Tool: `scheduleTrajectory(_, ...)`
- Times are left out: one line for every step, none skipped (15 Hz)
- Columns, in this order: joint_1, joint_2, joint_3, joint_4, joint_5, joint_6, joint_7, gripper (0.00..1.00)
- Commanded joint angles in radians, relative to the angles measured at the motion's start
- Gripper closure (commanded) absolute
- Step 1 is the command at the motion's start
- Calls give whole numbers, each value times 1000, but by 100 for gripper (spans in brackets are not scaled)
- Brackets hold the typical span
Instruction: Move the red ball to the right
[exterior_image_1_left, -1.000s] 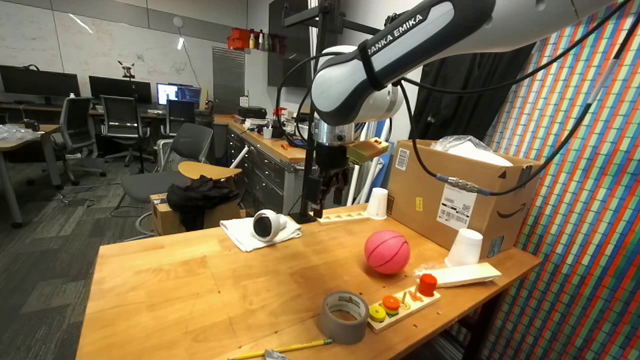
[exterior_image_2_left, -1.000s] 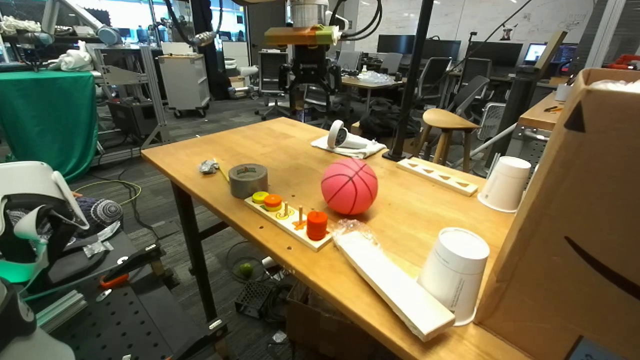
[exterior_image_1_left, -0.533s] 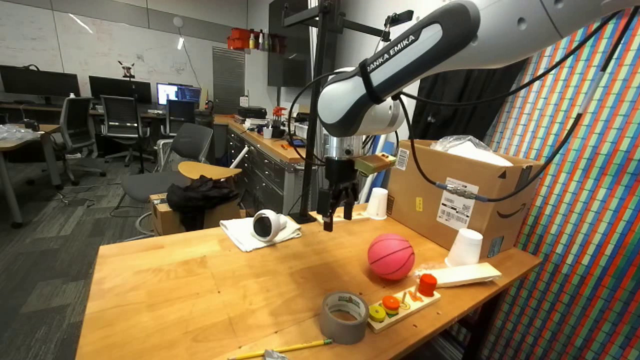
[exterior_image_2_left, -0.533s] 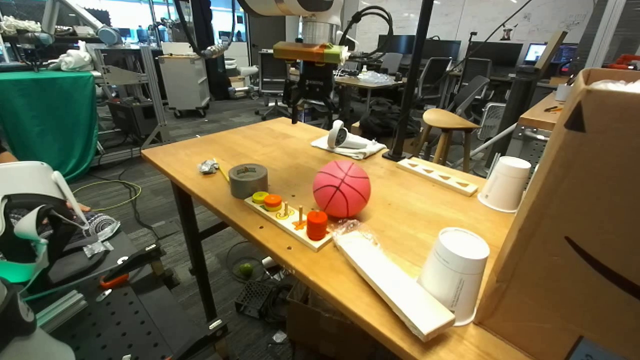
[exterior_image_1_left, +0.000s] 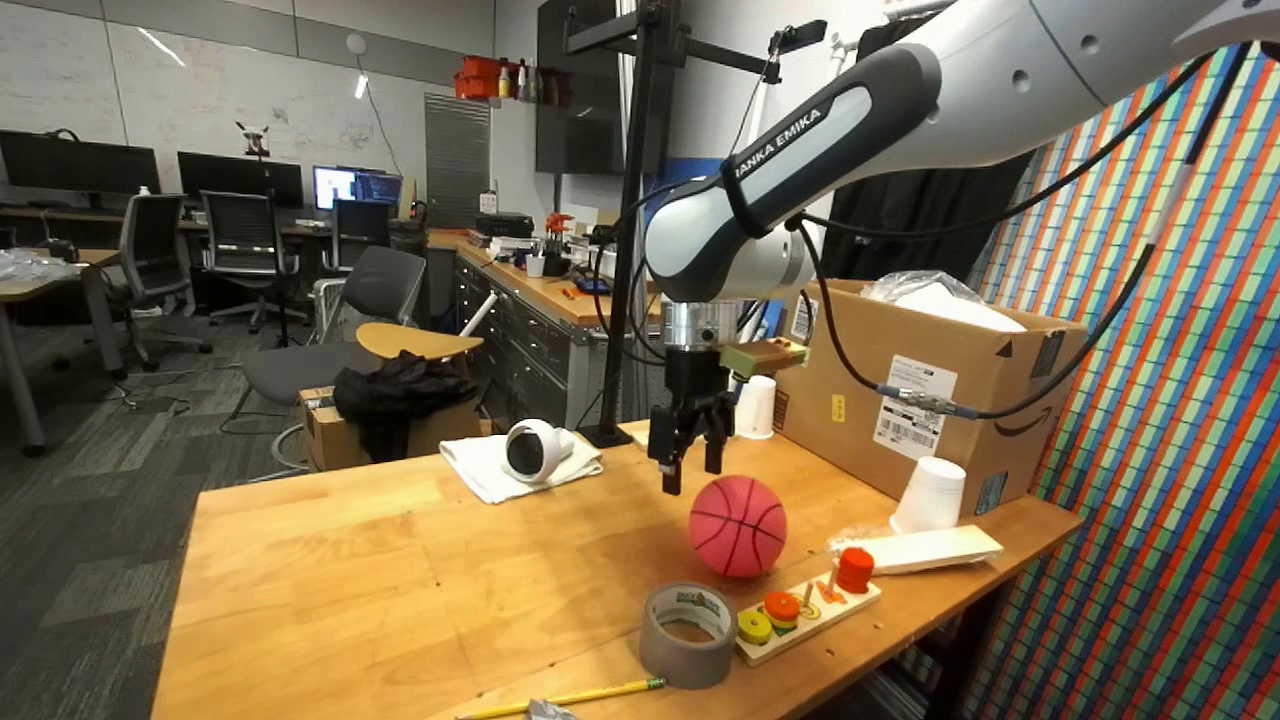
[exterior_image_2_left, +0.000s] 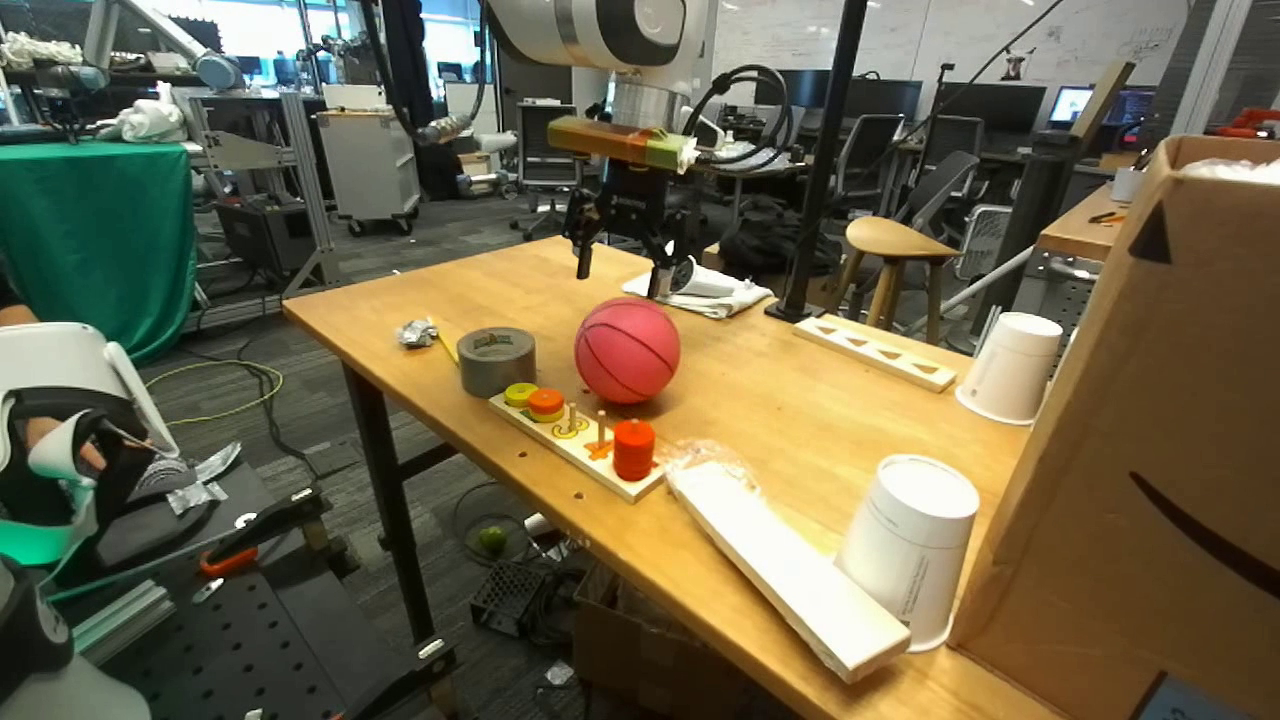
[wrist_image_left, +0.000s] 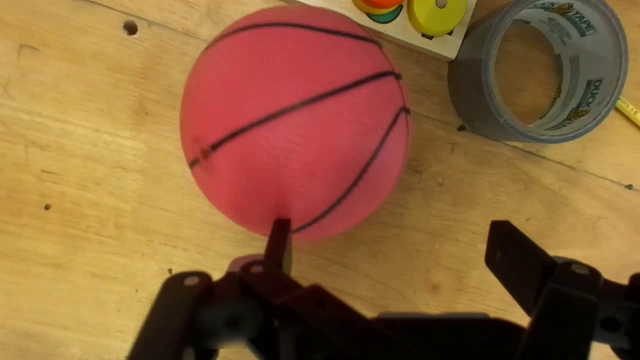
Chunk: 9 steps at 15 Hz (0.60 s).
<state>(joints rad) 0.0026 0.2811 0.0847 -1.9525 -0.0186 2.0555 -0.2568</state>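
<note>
The red ball (exterior_image_1_left: 738, 526), pinkish with dark seams, rests on the wooden table in both exterior views (exterior_image_2_left: 627, 350). It lies beside the toy board, close to the tape roll. In the wrist view the ball (wrist_image_left: 295, 125) fills the upper middle. My gripper (exterior_image_1_left: 693, 480) is open and empty, pointing down above the table. In an exterior view its fingertips (exterior_image_2_left: 620, 285) are at about the height of the ball's top, on its far side. In the wrist view one fingertip of the gripper (wrist_image_left: 390, 225) overlaps the ball's edge; I cannot tell if they touch.
A grey tape roll (exterior_image_1_left: 688, 637) and a wooden peg board with colored rings (exterior_image_2_left: 575, 445) stand near the ball. A wrapped white board (exterior_image_2_left: 785, 570), white cups (exterior_image_2_left: 912, 550) and a large cardboard box (exterior_image_1_left: 900, 390) lie to one side. A white controller (exterior_image_1_left: 535, 450) lies on a cloth.
My gripper has moved down toward the table and closer to the ball. The ball has rolled, its seams turned, and it now lies closer to the tape roll. The gripper stays open.
</note>
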Motion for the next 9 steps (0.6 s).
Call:
scheduleTrajectory(16, -67, 9, -67, 39, 6, 18, 0)
scheduleTrajectory(23, -79, 14, -80, 42, 14, 21, 0)
scheduleTrajectory(34, -96, 23, -96, 38, 32, 17, 0)
scheduleTrajectory(49, -116, 31, -113, 19, 57, 20, 0)
scheduleTrajectory(63, -137, 40, -127, 7, 80, 17, 0)
scheduleTrajectory(82, -159, 51, -142, -10, 104, 18, 0)
scheduleTrajectory(95, -176, 62, -153, -16, 119, 15, 0)
scheduleTrajectory(107, -190, 71, -165, -14, 129, 14, 0)
scheduleTrajectory(116, -200, 79, -175, -4, 129, 17, 0)
